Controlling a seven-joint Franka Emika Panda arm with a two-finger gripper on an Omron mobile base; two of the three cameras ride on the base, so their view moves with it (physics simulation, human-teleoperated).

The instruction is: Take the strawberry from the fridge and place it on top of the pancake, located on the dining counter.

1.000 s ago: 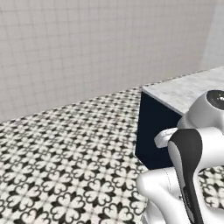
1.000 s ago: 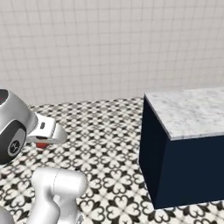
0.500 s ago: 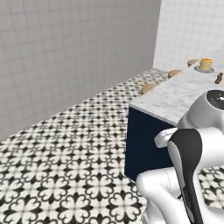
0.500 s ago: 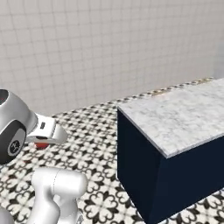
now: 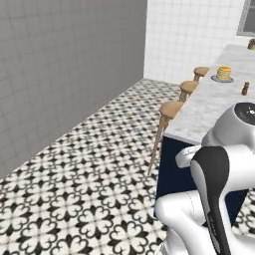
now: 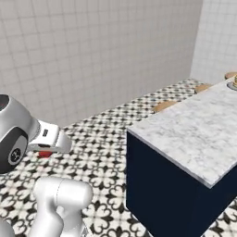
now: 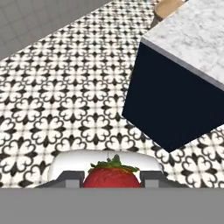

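Note:
In the hand view the red strawberry [image 7: 113, 176] with its green leaves sits between the two fingertips of my gripper [image 7: 113, 179], which is shut on it. The right base view shows the hand held close to the arm over the floor, with a bit of the red strawberry [image 6: 45, 154] under it. The dining counter [image 5: 209, 107] [image 6: 194, 134] [image 7: 197, 35] is a marble slab on a navy base, ahead and to the right. Far along it stands the pancake [image 5: 223, 73] on its grey plate. The fridge is out of view.
Three round wooden stools [image 5: 172, 108] [image 6: 167, 105] line the counter's left side. A small brown item [image 5: 245, 88] stands on the counter near the pancake. Patterned tile floor [image 5: 84, 189] stretches to the left, bounded by tiled walls.
The whole picture has swung as the base turns: the counter's long side, the stools and the pancake have come into view. The gripper stays shut on the strawberry.

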